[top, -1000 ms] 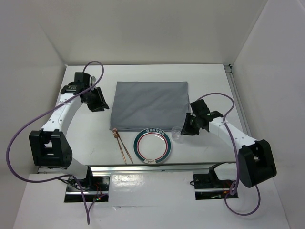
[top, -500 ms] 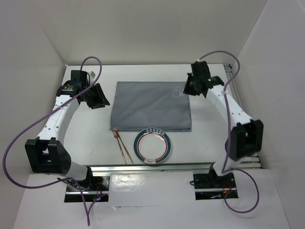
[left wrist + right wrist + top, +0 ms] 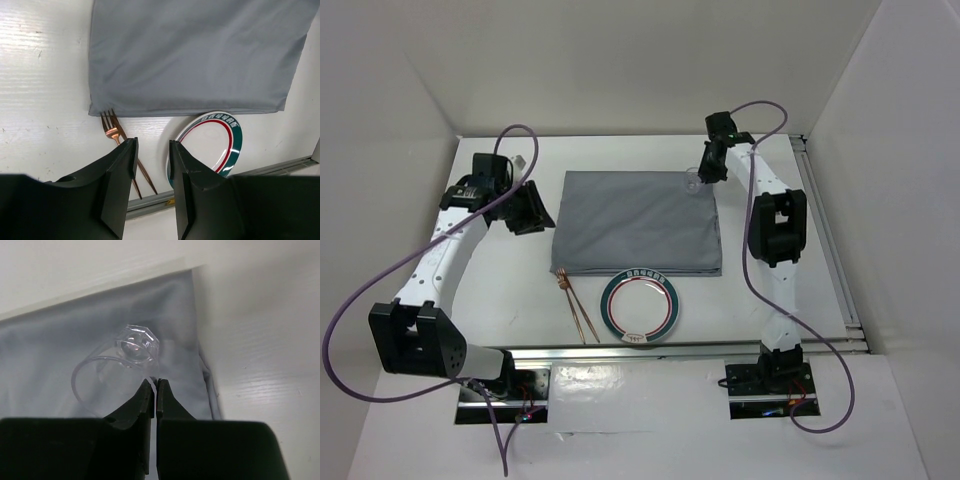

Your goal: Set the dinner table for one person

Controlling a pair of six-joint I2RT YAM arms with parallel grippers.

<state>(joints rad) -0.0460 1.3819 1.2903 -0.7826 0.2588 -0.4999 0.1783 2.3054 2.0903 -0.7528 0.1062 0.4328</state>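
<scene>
From above, I see the grey mat lying mid dinner table, with plate and fork unplaced off its near edge. Left wrist: the left gripper is narrowly parted and empty. Right wrist: the right gripper pinches the cup at the mat's far-right corner.

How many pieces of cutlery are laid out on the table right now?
2. They are a copper fork and knife, lying side by side on the white table, just left of the green-rimmed plate, tines at the grey mat's near-left corner. None seems hidden.

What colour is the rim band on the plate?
Dark green, with a thin red ring inside, on the white plate; clearest in left wrist view.
</scene>
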